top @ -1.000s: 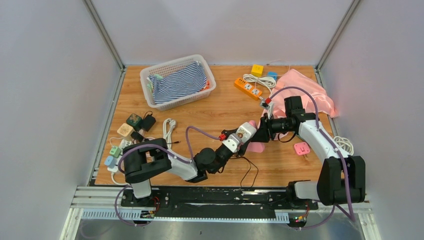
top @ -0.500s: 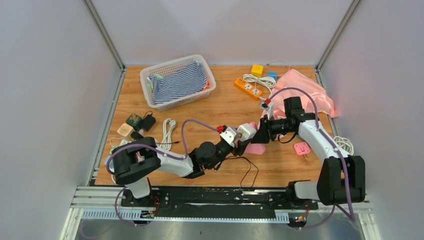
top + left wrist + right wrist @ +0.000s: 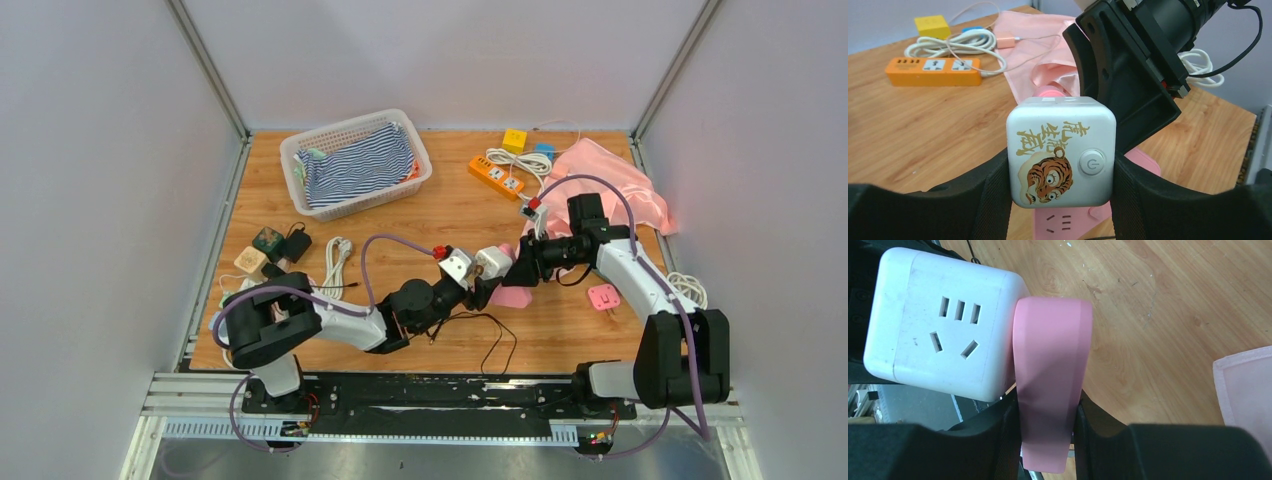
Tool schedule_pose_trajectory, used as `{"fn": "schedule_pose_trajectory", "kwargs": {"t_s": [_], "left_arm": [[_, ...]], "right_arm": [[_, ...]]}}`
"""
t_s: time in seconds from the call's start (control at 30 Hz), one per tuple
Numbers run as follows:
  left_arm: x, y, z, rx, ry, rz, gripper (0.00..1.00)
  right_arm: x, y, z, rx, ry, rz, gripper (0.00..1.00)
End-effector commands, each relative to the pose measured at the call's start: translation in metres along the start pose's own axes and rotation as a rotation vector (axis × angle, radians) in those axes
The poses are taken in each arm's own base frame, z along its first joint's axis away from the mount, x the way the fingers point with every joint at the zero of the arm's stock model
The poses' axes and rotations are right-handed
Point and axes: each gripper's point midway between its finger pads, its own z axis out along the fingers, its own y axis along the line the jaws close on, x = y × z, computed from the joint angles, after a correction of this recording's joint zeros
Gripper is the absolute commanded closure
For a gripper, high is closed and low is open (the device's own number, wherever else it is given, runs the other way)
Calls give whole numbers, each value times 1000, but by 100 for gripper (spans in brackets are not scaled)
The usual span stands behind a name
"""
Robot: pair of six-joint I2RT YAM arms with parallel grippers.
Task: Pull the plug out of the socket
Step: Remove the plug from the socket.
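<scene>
As walls (image 3: 100, 200) ring the wooden table (image 3: 440, 205), left end effector (image 3: 1060, 167) clamps plug (image 3: 1048, 117), right end effector (image 3: 1045, 412) socket (image 3: 1050, 340).

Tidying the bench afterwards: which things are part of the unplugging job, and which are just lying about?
In the job: white cube plug, pink socket, left tool, right tool.
Lying about: basket, orange power strip, pink cloth, yellow cube.
</scene>
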Motion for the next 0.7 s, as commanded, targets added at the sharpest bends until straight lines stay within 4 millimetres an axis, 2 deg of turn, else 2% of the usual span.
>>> {"fn": "schedule_pose_trajectory", "kwargs": {"t_s": [0.0, 0.07, 0.17, 0.23, 0.37, 0.43, 0.53, 0.67], "left_arm": [[-43, -5, 3, 74, -101, -191, 100], [-41, -3, 2, 33, -87, -95, 100], [-35, -7, -3, -42, -71, 171, 100], [-31, -9, -2, -72, -62, 242, 100], [-29, -14, 0, -48, -66, 138, 100], [-33, -18, 4, 22, -71, -14, 100], [-42, -11, 6, 82, -81, -220, 100], [-48, -3, 5, 56, -63, -182, 100]], "right_arm": [[1, 15, 3, -65, 6, -21, 100], [1, 14, 3, -65, 6, -20, 100], [2, 14, 3, -64, 8, -19, 100], [2, 13, 4, -66, 10, -20, 100], [3, 13, 3, -63, 11, -19, 100], [3, 13, 3, -62, 13, -18, 100], [3, 13, 3, -62, 12, -21, 100], [3, 13, 3, -61, 13, -21, 100]]}}
